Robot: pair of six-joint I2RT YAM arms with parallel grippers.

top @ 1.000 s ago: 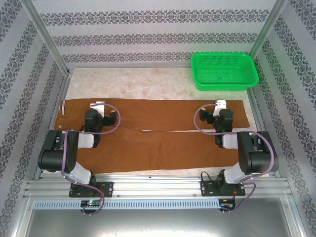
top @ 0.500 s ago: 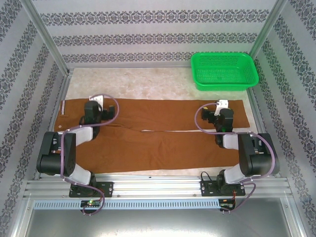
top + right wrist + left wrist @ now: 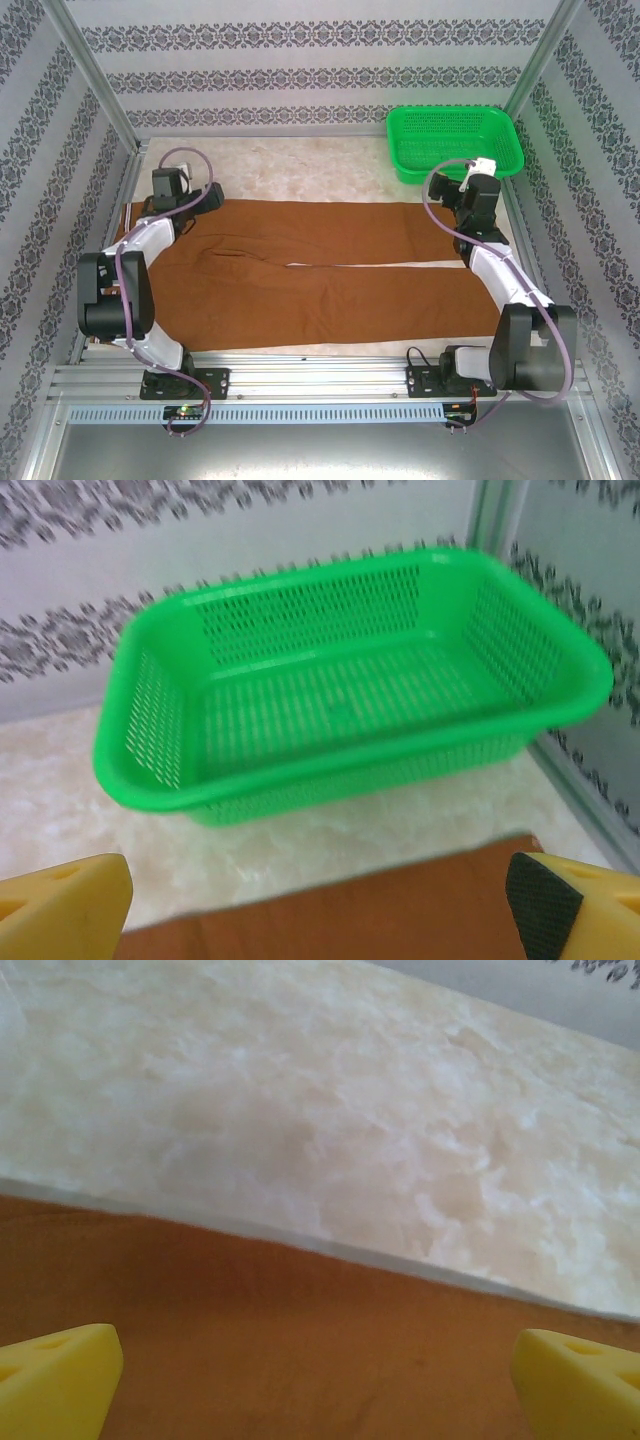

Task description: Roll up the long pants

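The long pants (image 3: 300, 235) lie flat across the table, rust-brown, with the two legs running to the right. My left gripper (image 3: 165, 190) hovers over their far left corner. It is open, and its yellow fingertips (image 3: 60, 1375) stand wide apart above the brown cloth (image 3: 300, 1340) with nothing between them. My right gripper (image 3: 480, 195) is over the far right corner at the leg ends. It too is open, and the cloth's edge (image 3: 350, 910) lies below it with the yellow fingers (image 3: 60, 905) spread wide.
A green plastic basket (image 3: 455, 145) stands at the back right, just beyond the right gripper, and nothing is in it (image 3: 340, 690). Pale marble-patterned tabletop (image 3: 350, 1110) runs behind the pants. Patterned walls and metal posts close in the table.
Both arms have stretched away from the middle of the pants to their far edge. The left went to the far left corner, the right to the far right beside the basket. Both stayed open.
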